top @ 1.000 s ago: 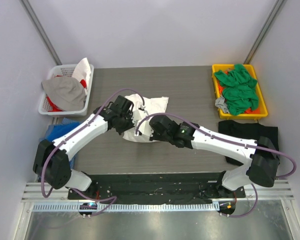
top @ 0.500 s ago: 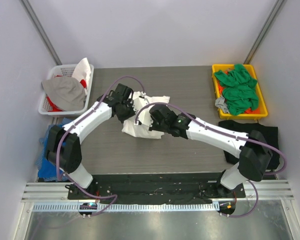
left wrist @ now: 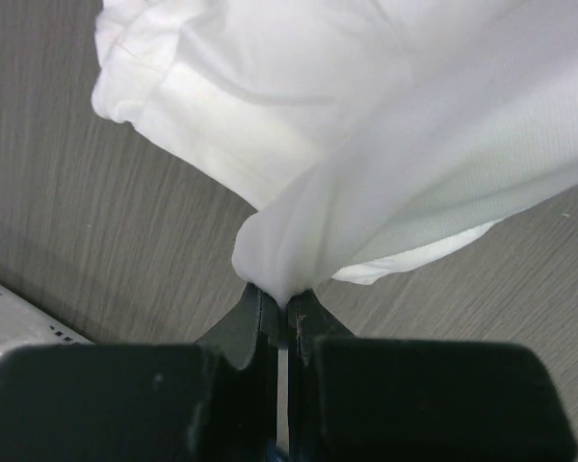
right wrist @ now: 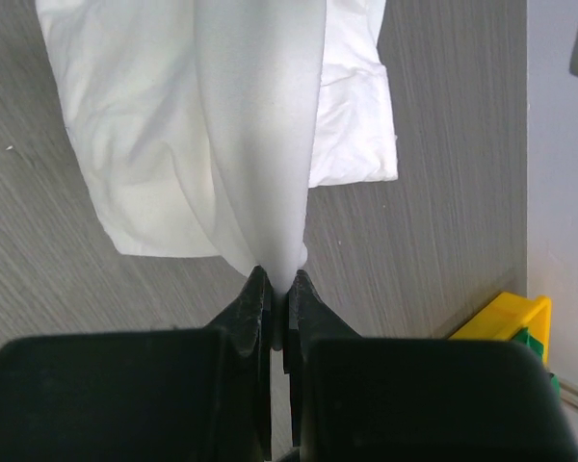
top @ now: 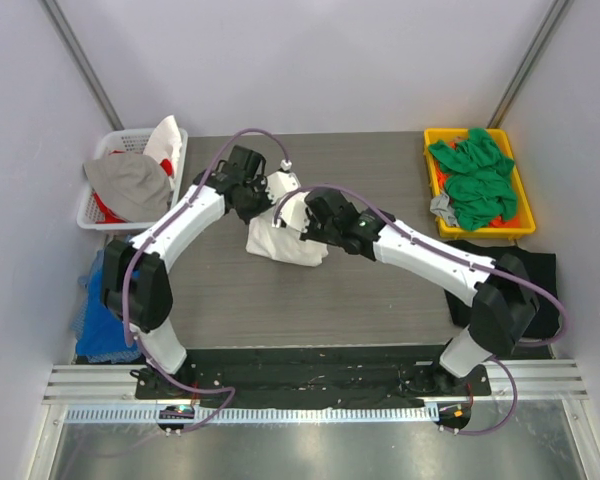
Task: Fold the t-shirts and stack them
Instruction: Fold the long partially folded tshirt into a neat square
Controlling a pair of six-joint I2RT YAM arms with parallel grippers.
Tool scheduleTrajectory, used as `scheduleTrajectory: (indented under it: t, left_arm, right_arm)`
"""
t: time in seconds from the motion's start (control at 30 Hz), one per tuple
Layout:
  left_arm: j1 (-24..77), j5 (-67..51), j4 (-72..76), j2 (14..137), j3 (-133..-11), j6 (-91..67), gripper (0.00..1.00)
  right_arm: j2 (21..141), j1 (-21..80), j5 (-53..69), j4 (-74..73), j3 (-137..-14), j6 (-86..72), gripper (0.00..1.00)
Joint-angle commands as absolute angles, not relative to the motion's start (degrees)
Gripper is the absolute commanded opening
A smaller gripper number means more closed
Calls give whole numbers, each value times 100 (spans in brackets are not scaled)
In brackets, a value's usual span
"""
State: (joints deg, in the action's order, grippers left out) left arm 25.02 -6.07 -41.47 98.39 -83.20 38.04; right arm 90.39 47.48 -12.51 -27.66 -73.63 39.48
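Observation:
A white t-shirt (top: 285, 238) hangs bunched above the middle of the grey table, held at its top by both grippers. My left gripper (top: 268, 190) is shut on a pinch of its cloth (left wrist: 366, 164), jaws closed on the fabric (left wrist: 277, 296). My right gripper (top: 298, 212) is shut on another fold of the same shirt (right wrist: 202, 144), pinched at the jaw tips (right wrist: 280, 287). Bright green t-shirts (top: 475, 180) lie heaped in a yellow tray (top: 520, 225) at the back right. A black t-shirt (top: 480, 262) lies flat at the right, partly under my right arm.
A white basket (top: 125, 215) with grey, white and red cloth stands at the back left. Blue cloth (top: 95, 310) lies on the table at the front left. The yellow tray's corner shows in the right wrist view (right wrist: 506, 322).
Both grippers have moved toward the back of the table and lifted the white shirt; it now hangs more gathered and narrower than before.

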Motion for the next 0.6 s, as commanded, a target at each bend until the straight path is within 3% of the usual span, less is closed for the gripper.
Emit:
scheduleTrajectory:
  t: [0.0, 0.57]
  left_arm:
    - [2382, -519, -4184, 10063, -8789, 3911, 0]
    - [2162, -457, -4113, 11118, -9799, 3955, 0]
  right_arm:
    - [9132, 4588, -1248, -2681, -7734, 4104, 1]
    - [10107, 3867, -932, -2584, -8437, 4430, 1]
